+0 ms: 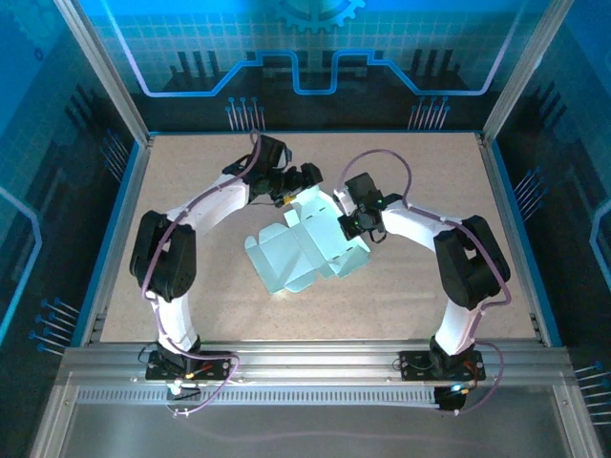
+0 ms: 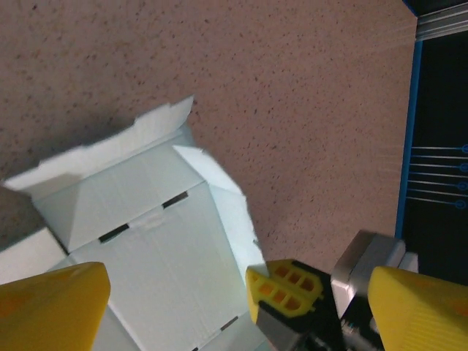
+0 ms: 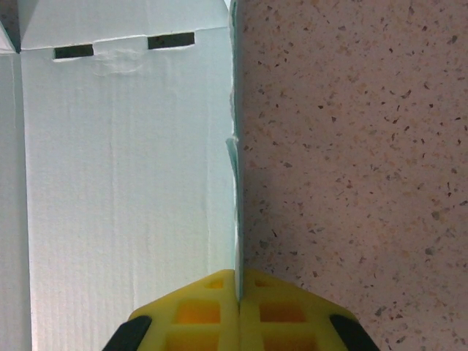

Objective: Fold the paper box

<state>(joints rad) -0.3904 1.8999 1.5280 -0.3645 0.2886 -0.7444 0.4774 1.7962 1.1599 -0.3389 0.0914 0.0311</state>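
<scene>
Speckled beige-pink worktop, matte, bounded by a blue rim. An aluminium rail runs along the side nearest the arm bases, and aluminium posts rise at the corners. Behind the worktop is a blue-lit back panel with a grid pattern and a gear motif at its top edge. Dark side walls carry faint blue line graphics.

Paper box: pale blue-white card, unfolded and mostly flat, lying near the middle of the worktop. Its flaps spread out, and one panel on the far side is lifted off the surface. The wrist views show fine ribbing on the card and two narrow slots along a crease.

Right gripper: at the box's far right edge. Its yellow jaws are pressed together, pinching a thin upright edge of the card between them.

Left gripper: over the box's far side, next to the lifted panel. Its yellow fingers are spread wide with the card beneath them. They do not touch it. The right gripper's yellow tip sits just beside the card's edge there.
</scene>
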